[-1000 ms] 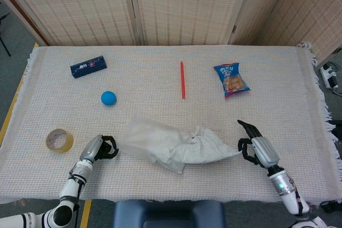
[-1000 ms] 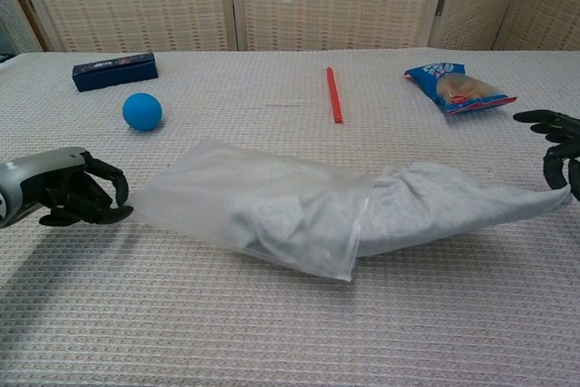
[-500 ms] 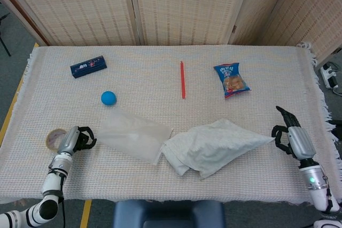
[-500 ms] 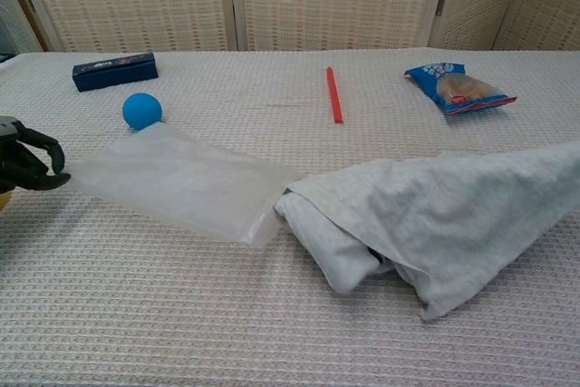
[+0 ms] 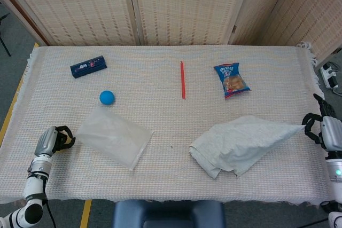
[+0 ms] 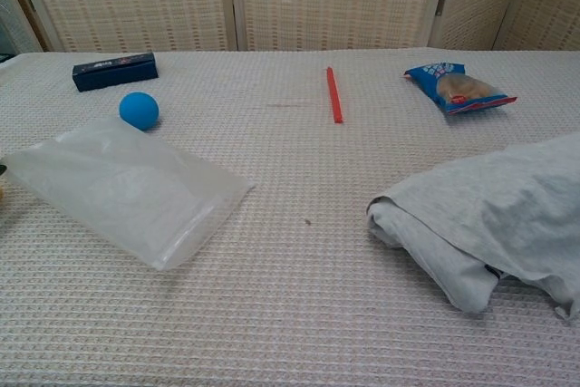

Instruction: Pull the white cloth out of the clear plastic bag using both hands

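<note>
Left hand (image 5: pixel 53 140) fingers pinching the corner of the empty clear plastic bag (image 5: pixel 113 136), right hand (image 5: pixel 327 131) fingers pinching a stretched corner of the white cloth (image 5: pixel 241 143), cloth lying free on the worktop (image 5: pixel 160 73), well apart from the bag

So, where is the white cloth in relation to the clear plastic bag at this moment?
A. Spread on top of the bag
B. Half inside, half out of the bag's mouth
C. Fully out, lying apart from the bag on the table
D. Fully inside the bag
C: the white cloth lies to the right with bare table between it and the flat, empty clear plastic bag on the left.
</note>
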`<action>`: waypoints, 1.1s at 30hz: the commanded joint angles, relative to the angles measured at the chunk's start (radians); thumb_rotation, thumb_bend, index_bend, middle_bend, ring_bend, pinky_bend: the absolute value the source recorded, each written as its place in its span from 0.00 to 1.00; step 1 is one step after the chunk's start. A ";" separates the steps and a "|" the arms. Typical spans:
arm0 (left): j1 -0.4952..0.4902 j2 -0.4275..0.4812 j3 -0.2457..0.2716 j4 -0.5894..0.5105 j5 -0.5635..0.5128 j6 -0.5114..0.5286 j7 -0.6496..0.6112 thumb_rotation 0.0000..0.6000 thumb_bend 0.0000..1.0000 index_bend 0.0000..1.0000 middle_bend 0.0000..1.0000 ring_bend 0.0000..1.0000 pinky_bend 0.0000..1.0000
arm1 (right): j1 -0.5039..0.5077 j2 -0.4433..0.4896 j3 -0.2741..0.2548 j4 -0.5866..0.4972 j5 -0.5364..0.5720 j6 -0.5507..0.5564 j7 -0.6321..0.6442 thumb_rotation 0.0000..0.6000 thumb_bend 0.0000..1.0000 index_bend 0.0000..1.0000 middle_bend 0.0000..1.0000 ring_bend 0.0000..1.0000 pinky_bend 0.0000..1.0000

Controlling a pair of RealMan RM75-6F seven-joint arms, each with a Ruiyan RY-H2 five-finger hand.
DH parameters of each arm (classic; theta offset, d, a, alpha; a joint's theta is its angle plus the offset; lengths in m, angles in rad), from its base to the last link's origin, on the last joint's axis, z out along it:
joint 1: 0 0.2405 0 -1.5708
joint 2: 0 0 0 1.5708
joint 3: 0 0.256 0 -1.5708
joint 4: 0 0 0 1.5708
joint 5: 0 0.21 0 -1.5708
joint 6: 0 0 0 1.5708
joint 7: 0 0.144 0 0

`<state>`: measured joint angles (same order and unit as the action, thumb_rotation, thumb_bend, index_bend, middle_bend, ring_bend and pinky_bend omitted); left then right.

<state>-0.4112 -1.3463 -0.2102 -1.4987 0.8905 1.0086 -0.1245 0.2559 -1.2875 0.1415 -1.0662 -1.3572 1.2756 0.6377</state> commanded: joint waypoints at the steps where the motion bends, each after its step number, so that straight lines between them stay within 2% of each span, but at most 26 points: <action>1: 0.009 0.005 0.008 -0.004 0.021 -0.004 -0.011 1.00 0.80 0.67 1.00 1.00 1.00 | -0.001 0.001 -0.008 -0.002 -0.012 -0.010 0.004 1.00 0.83 0.64 0.02 0.00 0.00; 2: 0.010 0.007 0.012 -0.009 0.030 -0.008 -0.012 0.99 0.75 0.62 1.00 1.00 1.00 | 0.000 0.002 -0.012 -0.005 -0.019 -0.013 0.006 1.00 0.81 0.59 0.01 0.00 0.00; 4: 0.012 0.014 0.021 -0.021 0.052 -0.013 -0.010 0.92 0.60 0.48 1.00 1.00 1.00 | -0.001 0.004 -0.020 -0.011 -0.040 -0.006 0.016 1.00 0.68 0.35 0.00 0.00 0.00; 5: 0.012 0.017 0.024 -0.026 0.062 -0.012 -0.007 0.87 0.54 0.41 1.00 0.99 1.00 | -0.001 0.005 -0.023 -0.013 -0.050 -0.002 0.021 1.00 0.63 0.26 0.00 0.00 0.00; 6: 0.011 0.023 0.029 -0.034 0.075 -0.012 0.004 0.81 0.45 0.32 1.00 0.96 1.00 | -0.001 0.010 -0.028 -0.018 -0.060 0.001 0.023 1.00 0.55 0.12 0.00 0.00 0.00; 7: 0.010 0.030 0.034 -0.043 0.086 -0.012 0.013 0.78 0.40 0.27 0.98 0.94 1.00 | -0.001 0.016 -0.031 -0.022 -0.067 0.004 0.019 1.00 0.50 0.04 0.00 0.00 0.00; 8: 0.009 0.038 0.039 -0.052 0.099 -0.010 0.023 0.75 0.35 0.21 0.92 0.88 1.00 | -0.002 0.023 -0.033 -0.029 -0.074 0.008 0.012 1.00 0.46 0.01 0.00 0.00 0.00; 10: 0.011 0.050 0.052 -0.067 0.144 0.018 0.057 0.72 0.29 0.14 0.74 0.75 0.93 | -0.005 0.048 -0.044 -0.052 -0.091 0.015 -0.029 1.00 0.38 0.00 0.00 0.00 0.00; 12: 0.016 0.059 0.069 -0.079 0.189 0.049 0.093 0.71 0.25 0.10 0.54 0.56 0.79 | -0.010 0.077 -0.054 -0.089 -0.105 0.024 -0.080 1.00 0.33 0.00 0.00 0.00 0.00; 13: 0.020 0.064 0.081 -0.083 0.222 0.075 0.119 0.71 0.23 0.09 0.43 0.44 0.67 | -0.016 0.099 -0.062 -0.122 -0.113 0.028 -0.123 1.00 0.30 0.00 0.00 0.00 0.00; 14: 0.025 0.067 0.090 -0.084 0.247 0.098 0.144 0.71 0.22 0.09 0.37 0.37 0.60 | -0.020 0.116 -0.068 -0.151 -0.119 0.034 -0.156 1.00 0.29 0.00 0.00 0.00 0.00; 15: 0.031 0.067 0.102 -0.082 0.285 0.135 0.179 0.70 0.21 0.09 0.29 0.28 0.47 | -0.027 0.138 -0.076 -0.194 -0.129 0.044 -0.200 1.00 0.27 0.00 0.00 0.00 0.00; 17: 0.046 0.066 0.120 -0.079 0.344 0.191 0.212 0.70 0.20 0.09 0.19 0.17 0.33 | -0.036 0.174 -0.091 -0.268 -0.136 0.045 -0.281 1.00 0.25 0.00 0.00 0.00 0.00; 21: 0.091 0.078 0.165 -0.085 0.465 0.297 0.232 0.73 0.20 0.10 0.12 0.05 0.19 | -0.060 0.221 -0.116 -0.427 -0.154 0.070 -0.479 1.00 0.22 0.00 0.00 0.00 0.00; 25: 0.162 0.085 0.207 -0.075 0.539 0.413 0.237 0.80 0.20 0.10 0.09 0.01 0.16 | -0.099 0.220 -0.129 -0.551 -0.175 0.140 -0.676 1.00 0.18 0.00 0.00 0.00 0.00; 30: 0.252 0.098 0.227 -0.058 0.559 0.528 0.180 0.83 0.14 0.10 0.08 0.01 0.16 | -0.155 0.181 -0.135 -0.590 -0.199 0.243 -0.790 1.00 0.16 0.00 0.00 0.00 0.00; 33: 0.270 0.133 0.239 -0.070 0.581 0.537 0.141 0.83 0.12 0.10 0.08 0.01 0.16 | -0.172 0.159 -0.140 -0.565 -0.191 0.251 -0.790 1.00 0.16 0.00 0.00 0.00 0.00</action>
<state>-0.1507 -1.2435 0.0123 -1.5612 1.4442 1.5440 0.0491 0.0966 -1.1160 0.0092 -1.6336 -1.5469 1.5218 -0.1441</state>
